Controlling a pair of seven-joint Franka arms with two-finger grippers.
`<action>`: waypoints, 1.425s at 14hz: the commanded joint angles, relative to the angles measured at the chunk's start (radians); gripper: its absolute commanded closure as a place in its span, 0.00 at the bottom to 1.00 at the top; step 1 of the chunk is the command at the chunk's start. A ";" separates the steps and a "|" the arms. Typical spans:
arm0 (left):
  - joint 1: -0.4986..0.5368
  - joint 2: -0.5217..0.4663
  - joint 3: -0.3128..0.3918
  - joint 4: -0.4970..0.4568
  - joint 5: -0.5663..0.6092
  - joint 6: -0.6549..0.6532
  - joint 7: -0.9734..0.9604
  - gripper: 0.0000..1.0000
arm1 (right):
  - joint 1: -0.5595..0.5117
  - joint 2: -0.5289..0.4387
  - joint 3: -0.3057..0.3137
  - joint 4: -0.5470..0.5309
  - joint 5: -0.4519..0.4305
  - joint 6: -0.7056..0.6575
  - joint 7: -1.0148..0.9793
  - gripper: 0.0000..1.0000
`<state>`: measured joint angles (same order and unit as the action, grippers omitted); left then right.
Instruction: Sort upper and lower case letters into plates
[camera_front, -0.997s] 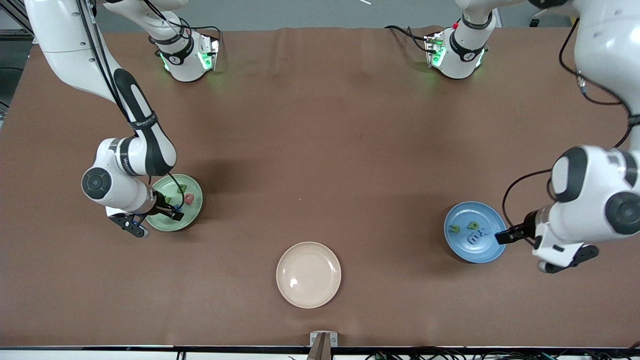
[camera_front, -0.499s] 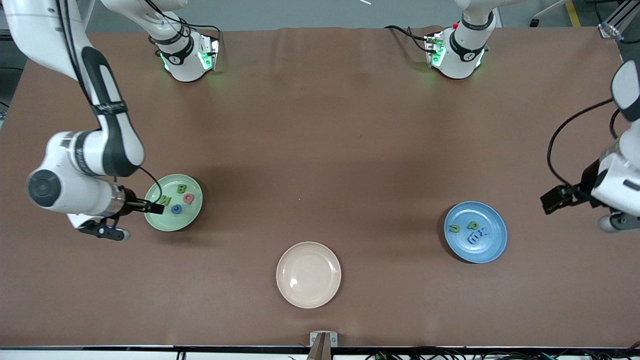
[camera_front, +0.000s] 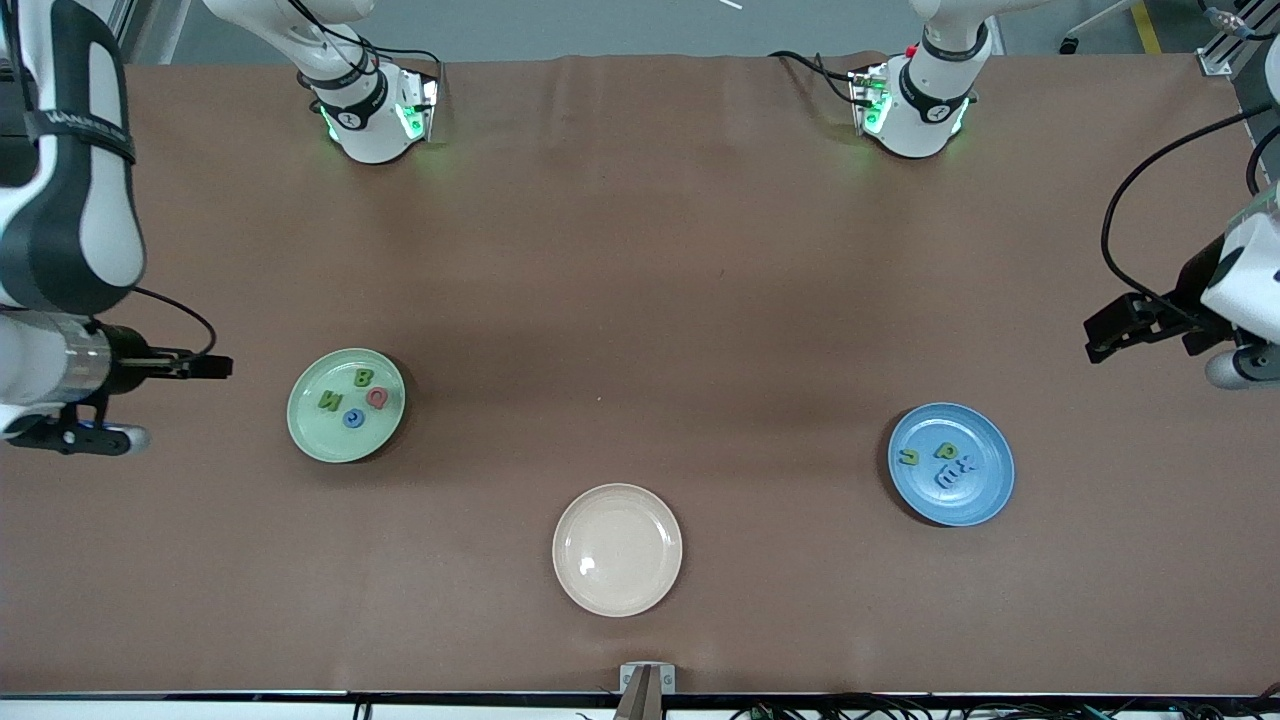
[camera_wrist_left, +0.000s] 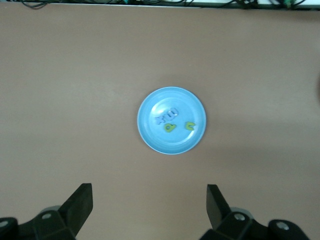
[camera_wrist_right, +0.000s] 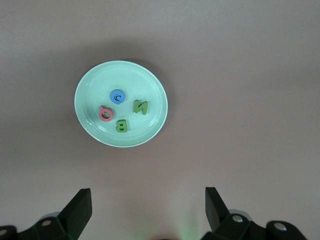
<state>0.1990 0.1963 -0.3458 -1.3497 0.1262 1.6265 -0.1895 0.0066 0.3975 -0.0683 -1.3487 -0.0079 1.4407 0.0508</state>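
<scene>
We see the green plate (camera_front: 320, 437) in the middle band of the front frame, toward the right arm's end of the table. Four letters lie in it: a green B (camera_front: 364, 377), a green N (camera_front: 329, 400), a pink letter (camera_front: 377, 397) and a blue C (camera_front: 353, 418). They sit close together, and none is on the rim.

The right gripper (camera_front: 218, 367) hangs at the frame's edge on that same end, over bare table beside the green plate. Its wrist view looks straight down on the green plate (camera_wrist_right: 147, 82) and shows the fingers (camera_wrist_right: 80, 206) spread wide with nothing between them.

The blue plate (camera_front: 975, 497) sits toward the left arm's end, a touch lower in the frame than the green one. We count four letters here too: a green u (camera_front: 908, 457), a green p (camera_front: 944, 451) and two blue letters (camera_front: 952, 472) lying right against each other.

The left gripper (camera_front: 1097, 340) is up near the frame's edge at its own end, over bare table and clear of the blue plate. In its wrist view the fingers (camera_wrist_left: 80, 202) are also wide apart and empty, with the blue plate (camera_wrist_left: 170, 143) in mid-frame.

In the lower middle of the front frame, nearest the camera, sits a cream plate (camera_front: 645, 560).
</scene>
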 joint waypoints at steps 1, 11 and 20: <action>-0.077 -0.077 0.100 -0.040 -0.028 -0.025 0.007 0.00 | -0.019 0.014 0.008 0.075 -0.015 -0.051 -0.013 0.00; -0.099 -0.187 0.140 -0.144 -0.100 -0.100 0.018 0.00 | -0.011 0.009 0.022 0.146 0.005 -0.052 -0.006 0.00; -0.104 -0.273 0.129 -0.249 -0.137 -0.102 0.021 0.00 | -0.043 -0.124 0.022 0.022 0.038 -0.048 -0.016 0.00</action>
<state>0.0914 -0.0451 -0.2197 -1.5665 0.0056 1.5173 -0.1897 -0.0105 0.3633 -0.0546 -1.2248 -0.0018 1.3734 0.0496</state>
